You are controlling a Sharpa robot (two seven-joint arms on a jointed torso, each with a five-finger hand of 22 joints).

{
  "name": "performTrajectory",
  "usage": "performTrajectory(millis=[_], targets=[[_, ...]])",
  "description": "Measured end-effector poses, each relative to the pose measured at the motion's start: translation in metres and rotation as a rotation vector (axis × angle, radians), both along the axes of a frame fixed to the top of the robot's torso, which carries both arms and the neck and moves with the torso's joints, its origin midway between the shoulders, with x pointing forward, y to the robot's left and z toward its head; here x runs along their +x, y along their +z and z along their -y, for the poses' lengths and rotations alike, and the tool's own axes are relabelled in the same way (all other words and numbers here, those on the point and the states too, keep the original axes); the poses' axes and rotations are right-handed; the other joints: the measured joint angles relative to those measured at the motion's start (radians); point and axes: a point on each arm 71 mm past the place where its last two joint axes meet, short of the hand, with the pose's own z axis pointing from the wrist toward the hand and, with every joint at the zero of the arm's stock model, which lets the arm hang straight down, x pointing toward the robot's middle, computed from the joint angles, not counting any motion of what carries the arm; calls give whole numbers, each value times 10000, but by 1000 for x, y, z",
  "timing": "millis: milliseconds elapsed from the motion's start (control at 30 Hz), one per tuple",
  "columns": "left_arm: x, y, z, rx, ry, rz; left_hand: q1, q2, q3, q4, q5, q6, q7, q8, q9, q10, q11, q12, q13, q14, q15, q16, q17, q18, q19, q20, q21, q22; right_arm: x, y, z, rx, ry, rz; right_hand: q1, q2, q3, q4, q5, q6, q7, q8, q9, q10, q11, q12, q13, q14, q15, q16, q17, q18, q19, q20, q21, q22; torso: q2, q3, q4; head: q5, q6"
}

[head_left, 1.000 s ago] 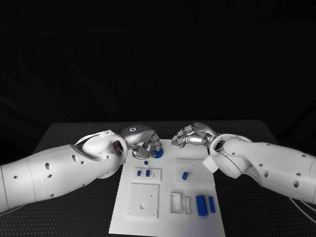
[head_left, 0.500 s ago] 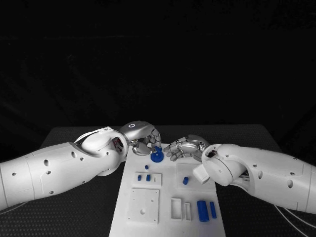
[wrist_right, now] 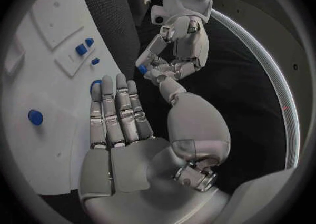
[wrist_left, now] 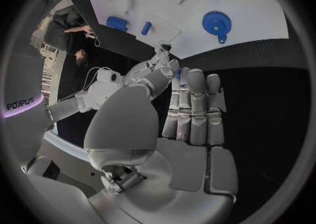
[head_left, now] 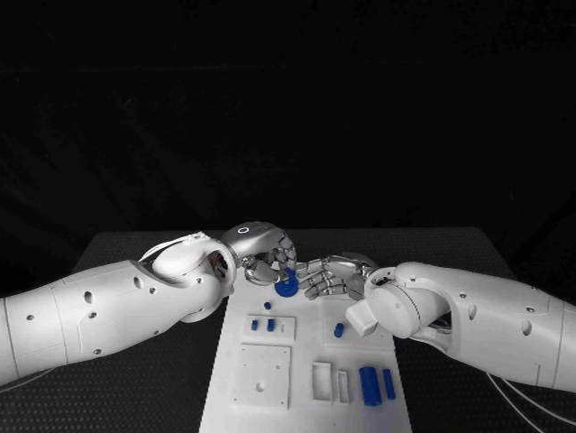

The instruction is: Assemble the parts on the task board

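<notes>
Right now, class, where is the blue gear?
In the head view, the blue gear lies at the task board's far end, between the left hand and right hand.

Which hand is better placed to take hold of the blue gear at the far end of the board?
Left, probably: the left hand sits directly over the blue gear; the right hand is beside it.

read "sharpa", upside down, in dark letters on a grey panel (wrist_left: 18, 101) at the left rim of the left wrist view.
</notes>
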Motion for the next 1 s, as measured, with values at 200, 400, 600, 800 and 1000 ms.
performTrajectory(millis=[200, 400, 600, 800, 1000], targets=[[0, 0, 1, -10, -10, -7, 25, -1, -1, 0, 0, 8, 9, -2, 5, 31, 31, -25, -4, 38, -14, 0, 0, 0, 0, 0, 0, 0, -1, 0, -2, -9, 120, -88, -37, 37, 0, 0, 0, 0, 0, 0, 0, 0, 0, 0, 0, 0, 0, 0, 0, -1, 35, 35, 0, 12, 0, 3, -6, 11, -46], [-1, 0, 3, -33, -68, -12, 41, 7, -2, 0, -2, 8, 10, 0, 5, 31, 32, -11, -3, 40, -13, 0, 0, 0, 0, 0, 0, 0, -1, -1, -6, -61, 288, -115, -37, 37, 0, 0, 0, 0, 0, 0, 0, 0, 0, -1, -1, 0, 0, 0, 9, -1, 35, 34, 0, 36, -1, 6, -8, 15, -59], [-2, 1, 6, -52, -119, -16, 18, 30, 25, -28, -5, 6, 11, 12, 2, 31, 33, 14, 0, 17, -36, 0, -9, 0, 0, 0, -39, -1, 0, -1, -8, -150, 384, -108, 31, 104, 122, -41, 0, 0, 0, 0, -21, 1, -1, -1, -1, 0, 0, 0, 19, -1, 35, 34, -38, 55, -4, 2, -5, -1, -71], [-2, 1, 6, -50, -121, -22, 8, 41, 24, -28, -6, 4, 12, 11, 0, 30, 33, 14, 4, 14, -38, 0, -9, -1, -1, 0, -39, 0, -1, -1, -9, -192, 514, -92, 112, 185, 279, -31, 0, 21, -21, 0, -34, 72, -1, -1, -2, 35, -35, 0, 33, -1, 96, 23, -74, 86, -5, 1, -5, 2, -81], [-2, 0, 6, -40, -112, -34, 8, 40, 26, -27, -42, -3, 17, 9, 8, 29, 33, 14, 10, 12, -35, 0, -9, 0, -1, 0, -39, 7, -1, -1, -9, -195, 634, -83, 218, 291, 705, 5, 0, 78, -78, 1, -57, 145, -73, 47, 20, 108, -36, 0, 63, -1, 128, 53, -98, 156, -5, 2, -5, 10, -109]])
